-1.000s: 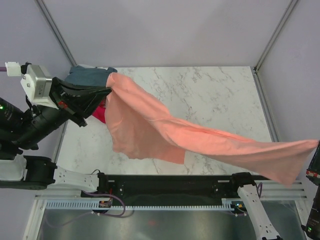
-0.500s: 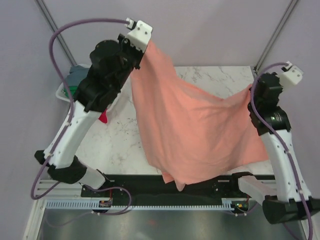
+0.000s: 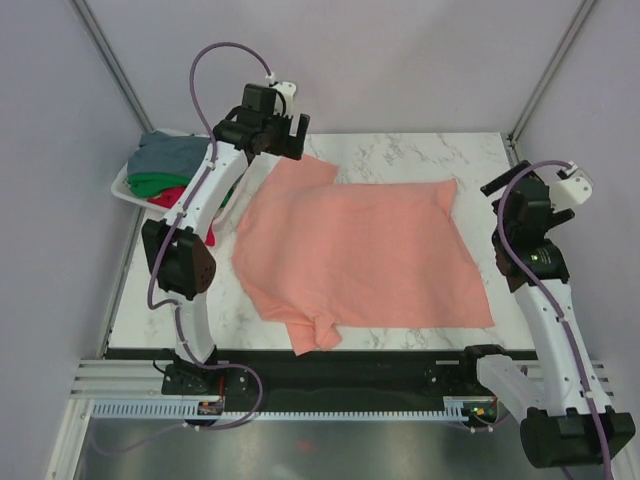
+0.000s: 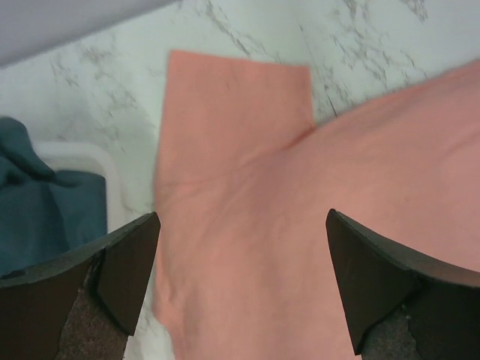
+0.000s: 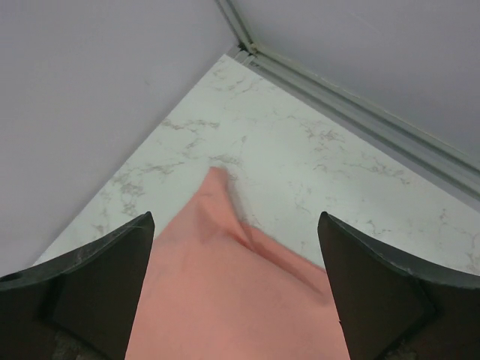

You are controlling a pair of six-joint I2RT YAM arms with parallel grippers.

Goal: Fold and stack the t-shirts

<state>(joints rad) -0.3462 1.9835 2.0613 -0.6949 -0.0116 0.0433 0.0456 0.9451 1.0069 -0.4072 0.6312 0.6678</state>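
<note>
T-shirt (image 3: 360, 250), salmon-pink, lies spread flat, crumpled at its near edge

the left arm (image 3: 205, 195) reaches far forward, the left claw (image 4: 240, 225) spread wide and empty. the right arm (image 3: 548, 300) stands bent, the right claw (image 5: 234, 221) likewise wide apart, holding nothing.

A white marble table (image 3: 400, 160) with grey veins stands between pale grey walls (image 3: 400, 60). A white basket (image 3: 121, 185) sits at its far left edge, and a black rail (image 3: 390, 365) runs along its near edge.
</note>
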